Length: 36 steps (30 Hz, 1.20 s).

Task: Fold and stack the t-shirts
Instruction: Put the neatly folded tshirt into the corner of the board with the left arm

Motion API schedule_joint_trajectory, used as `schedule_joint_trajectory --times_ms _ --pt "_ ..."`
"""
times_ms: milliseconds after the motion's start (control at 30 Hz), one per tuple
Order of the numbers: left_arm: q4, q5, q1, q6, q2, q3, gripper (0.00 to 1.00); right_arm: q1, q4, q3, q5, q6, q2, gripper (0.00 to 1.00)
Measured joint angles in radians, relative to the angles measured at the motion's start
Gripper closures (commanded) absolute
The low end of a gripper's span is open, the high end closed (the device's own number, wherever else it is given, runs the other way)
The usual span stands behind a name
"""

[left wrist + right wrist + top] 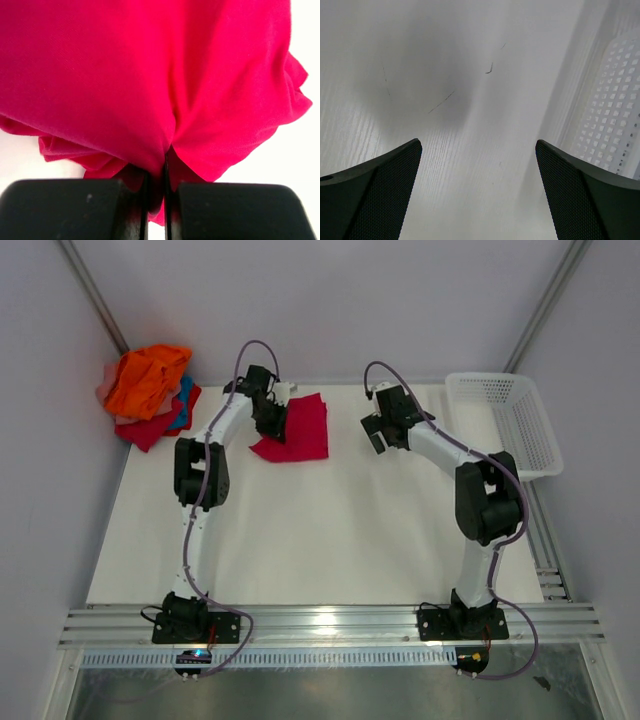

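The heap of crumpled cloth t-shirts [150,390] at the table's 10 o'clock corner shows four colours: orange, red, blue and pale pink. Its lower layers are hidden. One plain crimson cloth t-shirt [302,430] lies near 12 o'clock, its left edge under the left gripper [272,425]. Only the left wrist view shows those jaws pressed together, pinching a crimson fold. The right gripper [479,150] stands spread over the white table [445,75], with one white plastic mesh basket [615,125] at its 3 o'clock.
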Motion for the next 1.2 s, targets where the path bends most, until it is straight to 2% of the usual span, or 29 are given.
schedule_joint_trajectory --times_ms 367,667,1200 --pt "-0.034 -0.308 0.018 0.202 -0.029 0.0 1.0 0.0 -0.013 -0.043 0.005 -0.034 -0.105 0.01" --pt "-0.037 -0.464 0.047 0.313 -0.03 0.04 1.0 0.0 -0.041 -0.2 0.003 -0.034 -0.301 0.01" --pt "0.003 -0.656 0.153 0.447 -0.095 0.066 1.0 0.0 -0.033 -0.291 -0.014 -0.003 -0.335 0.01"
